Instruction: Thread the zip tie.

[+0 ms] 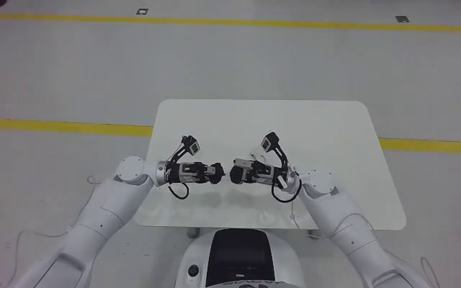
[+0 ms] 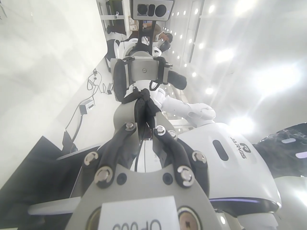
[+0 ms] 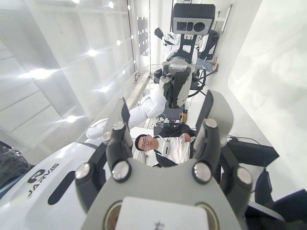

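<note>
L arm's pincer (image 2: 143,106) is clenched, pads pressed together on a thin dark strip, prob. the zip tie (image 2: 141,130). The strip runs lengthwise btwn the pads, along the line of the pads themselves. A narrow bit trails back toward the palm and a dark bunched bit pokes out past the tips. Can't tell head end from tail end, too dark.

Just beyond, R arm's pincer (image 3: 166,101) faces it tip to tip. It is released, fingers (image 3: 207,111) spread wide, nothing in them. From the R wrist view, the L pincer sits in line w/ the gap btwn those fingers. From above, the two tips are near each other w/ a small gap btwn, both above the counter (image 1: 338,144), left of mid-width and toward the robot's edge.

Key relation: the tie is on the L side, its long axis pointing across at the R pincer, roughly along the line joining the two wrists. L arm holds it and R is the free one, so the two prob. draw apart next.

Judgement: this looks like a step before threading. Threading itself seems not yet done, as no loop is visible. Next move is likely the L arm drawing away from the R.
</note>
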